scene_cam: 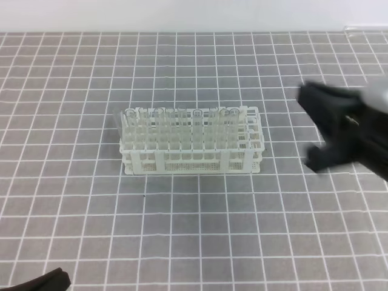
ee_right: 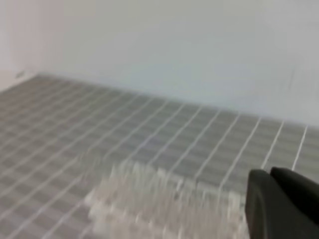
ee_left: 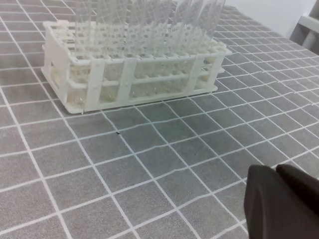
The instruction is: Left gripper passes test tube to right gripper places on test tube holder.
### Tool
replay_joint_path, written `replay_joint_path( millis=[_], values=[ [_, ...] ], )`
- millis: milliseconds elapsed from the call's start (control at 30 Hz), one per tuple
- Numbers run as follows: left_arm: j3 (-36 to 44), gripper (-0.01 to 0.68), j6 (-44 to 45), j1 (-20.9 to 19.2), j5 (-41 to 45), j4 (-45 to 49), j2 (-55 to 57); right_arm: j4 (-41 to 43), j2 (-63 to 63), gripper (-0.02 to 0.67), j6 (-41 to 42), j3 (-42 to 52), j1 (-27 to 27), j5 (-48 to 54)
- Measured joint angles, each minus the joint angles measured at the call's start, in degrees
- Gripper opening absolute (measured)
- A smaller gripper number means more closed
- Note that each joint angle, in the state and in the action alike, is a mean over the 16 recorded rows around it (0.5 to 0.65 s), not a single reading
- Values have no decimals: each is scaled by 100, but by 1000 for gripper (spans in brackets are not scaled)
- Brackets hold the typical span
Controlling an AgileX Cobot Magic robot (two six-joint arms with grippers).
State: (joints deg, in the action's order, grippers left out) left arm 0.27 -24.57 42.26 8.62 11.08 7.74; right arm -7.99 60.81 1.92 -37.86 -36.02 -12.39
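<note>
Jaws pressed together on both: right gripper (scene_cam: 315, 159) beside test tube holder (scene_cam: 191, 160), left gripper (scene_cam: 42, 282) well apart.

high: above, looking down on whole surface (scene_cam: 73, 200) | left wrist: low, close, faces rack (ee_left: 134, 74) | right wrist: raised, blurred, toward wall | shared: rack

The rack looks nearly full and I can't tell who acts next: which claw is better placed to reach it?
Probably the right claw: it hangs higher than the test tube holder, just off its right end. The left claw sits low at the near left corner, farther away. Neither visibly holds a tube.
</note>
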Motion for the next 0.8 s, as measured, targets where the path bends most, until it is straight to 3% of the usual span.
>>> replay_joint_path(
  millis=[233, 400, 633, 800],
  values=[
    [-14, 0, -1, -1, 14, -4, -7, -15, -1487, -12, -1, 33, 0, 2512],
    [-14, 0, -1, 0, 15, -4, -5, -14, -2151, -13, -1, 35, 0, 3734],
    [0, 0, 0, 0, -1, 0, 2, 235, -2534, -13, -1, 77, 61, 4355],
    [19, -1, 2, 1, -20, 5, 12, 463, -2722, -13, 0, 297, 477, 4248]
  ],
)
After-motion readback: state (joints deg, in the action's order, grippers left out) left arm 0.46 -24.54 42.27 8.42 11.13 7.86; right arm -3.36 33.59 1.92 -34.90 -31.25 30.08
